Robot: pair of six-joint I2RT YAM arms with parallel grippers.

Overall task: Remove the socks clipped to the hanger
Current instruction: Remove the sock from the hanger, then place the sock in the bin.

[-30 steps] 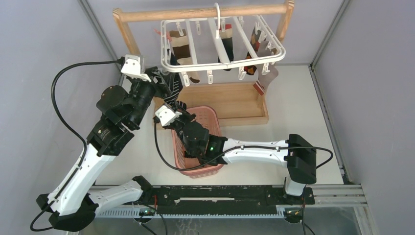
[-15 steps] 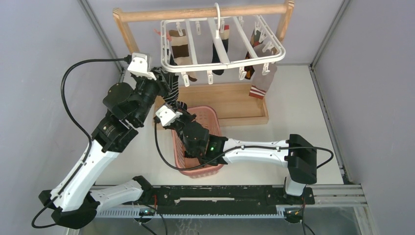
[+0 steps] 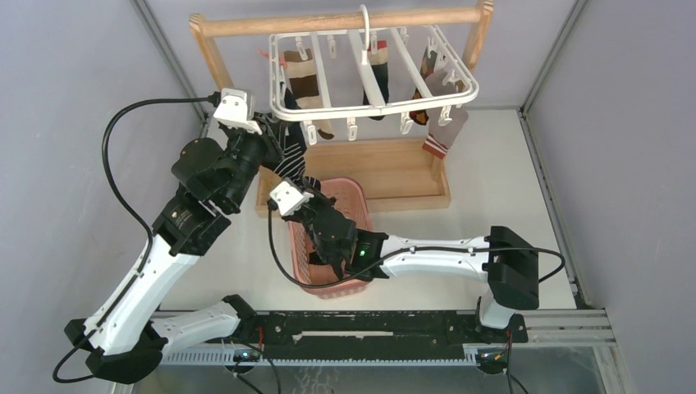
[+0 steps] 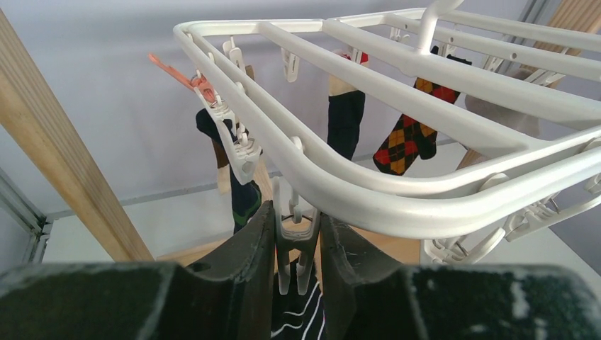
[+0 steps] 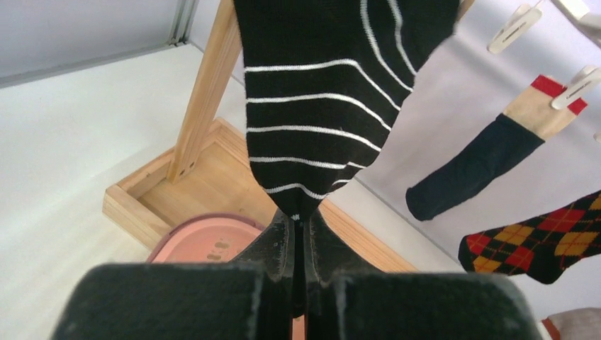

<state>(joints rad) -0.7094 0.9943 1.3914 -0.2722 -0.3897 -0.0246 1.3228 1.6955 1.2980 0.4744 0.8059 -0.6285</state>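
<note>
We are showing 2 grippers: the left gripper [image 4: 296, 219] is squeezing a white clip [image 4: 287, 195] on the hanger [image 4: 397, 191], with the striped sock [image 5: 319, 106] hanging below it; the right gripper [image 5: 299, 225] is pinching this sock's toe. Embossed lettering on the pink basket [image 5: 202, 244] is proving illegible.

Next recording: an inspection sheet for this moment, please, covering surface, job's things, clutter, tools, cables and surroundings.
Surface: white table carries the wooden rack and pink basket.
Job's things: hanger hooked on the rack's bar. The banded sock, black sock, argyle sock and grey sock are all clipped on.
Clutter: nothing seen.
Tools: left tool pinches the clip above the striped sock; right tool is shut on that sock's toe.
Cables: black cables loop from each wrist camera.
Surroundings: grey walls.
</note>
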